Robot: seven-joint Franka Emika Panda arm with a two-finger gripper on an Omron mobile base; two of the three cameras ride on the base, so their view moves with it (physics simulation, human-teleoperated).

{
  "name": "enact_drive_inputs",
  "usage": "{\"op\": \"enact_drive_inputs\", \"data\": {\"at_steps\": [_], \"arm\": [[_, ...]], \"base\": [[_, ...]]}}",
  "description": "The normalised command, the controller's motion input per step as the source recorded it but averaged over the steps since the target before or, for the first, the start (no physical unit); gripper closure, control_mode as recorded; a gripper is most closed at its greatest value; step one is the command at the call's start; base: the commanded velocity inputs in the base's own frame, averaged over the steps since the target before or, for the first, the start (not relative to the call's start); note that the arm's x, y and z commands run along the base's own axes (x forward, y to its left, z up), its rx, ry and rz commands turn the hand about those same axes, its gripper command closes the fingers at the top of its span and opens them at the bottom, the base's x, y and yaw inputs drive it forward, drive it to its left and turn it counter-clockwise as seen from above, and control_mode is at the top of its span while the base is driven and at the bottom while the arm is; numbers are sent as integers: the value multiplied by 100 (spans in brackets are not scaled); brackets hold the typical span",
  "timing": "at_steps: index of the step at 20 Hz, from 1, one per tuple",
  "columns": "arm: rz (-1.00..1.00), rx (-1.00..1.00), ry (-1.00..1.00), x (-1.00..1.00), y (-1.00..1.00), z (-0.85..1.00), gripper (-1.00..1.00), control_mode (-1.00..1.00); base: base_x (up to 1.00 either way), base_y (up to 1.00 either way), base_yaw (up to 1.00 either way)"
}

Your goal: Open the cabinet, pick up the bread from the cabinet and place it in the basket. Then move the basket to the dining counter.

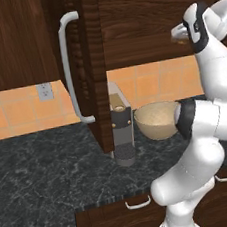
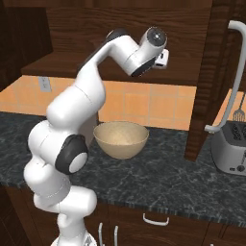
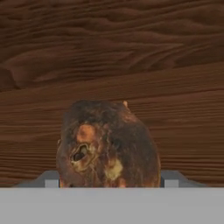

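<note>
Where wood-grain cabinet point(image 3: 131, 52) boards meet, lumpy, crusty brown bread point(image 3: 107, 146) sits.

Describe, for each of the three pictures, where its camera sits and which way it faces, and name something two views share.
Left base view: behind the arm's left, facing the open cabinet door; arm at right.
Right base view: behind the arm's right, facing the basket and toaster; arm at left.
Hand view: on the hand inside the cabinet, facing the bread between the tool's tips.
Shared: both base views show the basket on the black counter.
</note>
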Motion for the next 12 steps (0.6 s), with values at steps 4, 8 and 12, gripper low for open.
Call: {"op": "enact_drive_inputs", "data": {"at_steps": [4, 8, 12], "arm": [[7, 0, -30, -100, -12, -17, 100, -100], [0, 0, -9, -100, 37, 19, 100, -100], [0, 0, -1, -100, 83, 0, 100, -100]], "base": [[0, 0, 0], [0, 0, 0], [0, 0, 0]]}}
